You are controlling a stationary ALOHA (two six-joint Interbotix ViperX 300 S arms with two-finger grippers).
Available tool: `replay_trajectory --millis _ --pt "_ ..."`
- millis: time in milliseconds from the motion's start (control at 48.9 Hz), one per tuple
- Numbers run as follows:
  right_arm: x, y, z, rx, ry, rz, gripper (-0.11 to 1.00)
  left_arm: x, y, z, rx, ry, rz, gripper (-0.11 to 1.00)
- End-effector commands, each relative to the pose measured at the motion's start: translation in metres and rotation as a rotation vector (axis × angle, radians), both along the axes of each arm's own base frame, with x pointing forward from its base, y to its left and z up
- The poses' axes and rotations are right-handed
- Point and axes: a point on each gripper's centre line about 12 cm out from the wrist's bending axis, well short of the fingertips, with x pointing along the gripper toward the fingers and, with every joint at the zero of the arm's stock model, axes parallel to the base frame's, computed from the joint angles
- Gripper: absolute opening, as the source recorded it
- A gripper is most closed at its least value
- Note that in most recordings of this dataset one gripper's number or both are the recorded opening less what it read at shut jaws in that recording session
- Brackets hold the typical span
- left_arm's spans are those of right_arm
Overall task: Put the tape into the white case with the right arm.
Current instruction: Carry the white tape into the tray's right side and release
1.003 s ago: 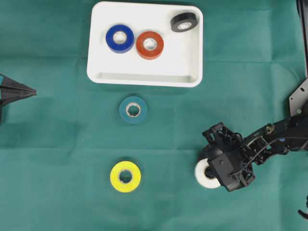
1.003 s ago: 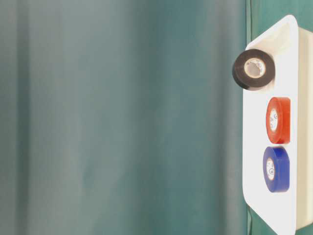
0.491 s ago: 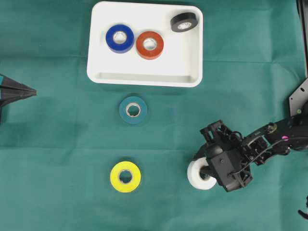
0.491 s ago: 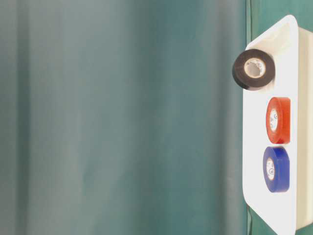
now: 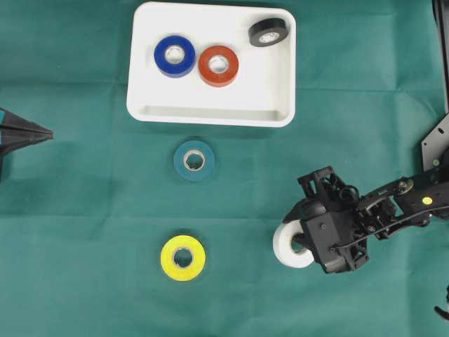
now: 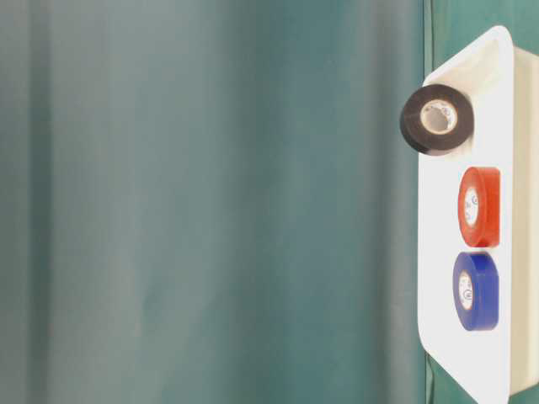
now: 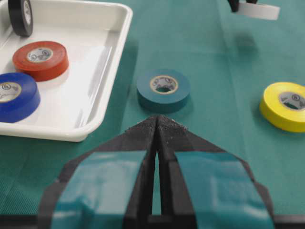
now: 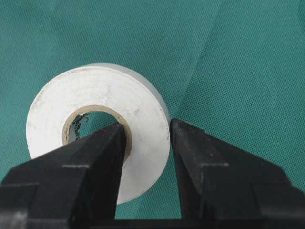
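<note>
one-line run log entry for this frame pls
right pincer: shut on white tape, one finger through core | left pincer: shut, idle | white case: blue, red, black rolls | cloth: teal, yellow rolls

I see the green-clothed counter [image 5: 84, 210] carrying the white case [image 5: 210, 112], a teal tape roll [image 5: 194, 161] just below it, and a yellow tape roll [image 5: 182, 258] nearer me.
</note>
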Motion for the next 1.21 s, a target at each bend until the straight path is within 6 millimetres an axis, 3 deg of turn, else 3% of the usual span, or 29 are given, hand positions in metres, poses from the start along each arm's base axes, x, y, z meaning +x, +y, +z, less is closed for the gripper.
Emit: replay_trajectory --millis 0,430,1187 --pt "0.012 -0.007 0.017 0.021 -0.053 -0.034 0.02 0.001 0.0 0.005 0.0 -0.011 0.003 0.0" --pt "0.04 -0.085 0.035 0.021 -0.113 -0.271 0.02 0.001 0.0 0.005 -0.001 -0.011 0.003 0.0" --pt "0.028 -0.213 0.028 0.022 -0.146 -0.631 0.02 0.001 0.0 0.004 0.0 -0.008 0.003 0.0"
